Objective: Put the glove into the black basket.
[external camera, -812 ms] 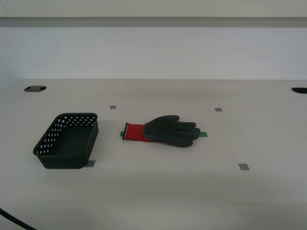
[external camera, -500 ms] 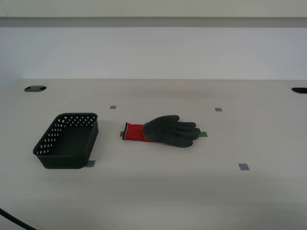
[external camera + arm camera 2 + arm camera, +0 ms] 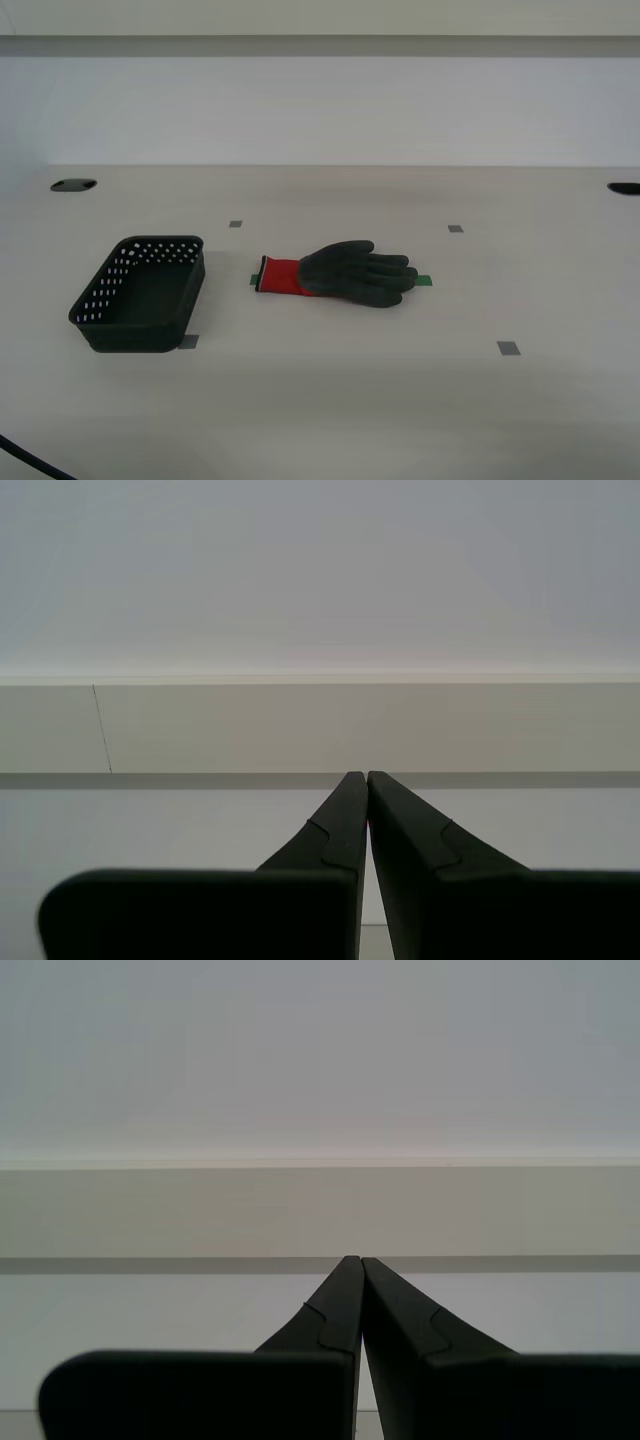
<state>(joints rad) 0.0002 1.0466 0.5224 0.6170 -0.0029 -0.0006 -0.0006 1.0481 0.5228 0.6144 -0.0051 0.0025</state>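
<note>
Nothing is started: my first gripper [image 3: 358, 1265] and my second gripper [image 3: 366, 778] are both closed and empty, pointing at the wall, so next one must open and reach the glove [image 3: 340, 272], which lies at 3 o'clock from the black basket [image 3: 140, 292].

The glove [image 3: 340, 274] lies on the exterior view's right of the black basket [image 3: 97, 300]

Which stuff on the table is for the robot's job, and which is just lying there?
For the job:
glove
black basket

Just there:
grey tape squares
green tape strip
dark table holes
</note>
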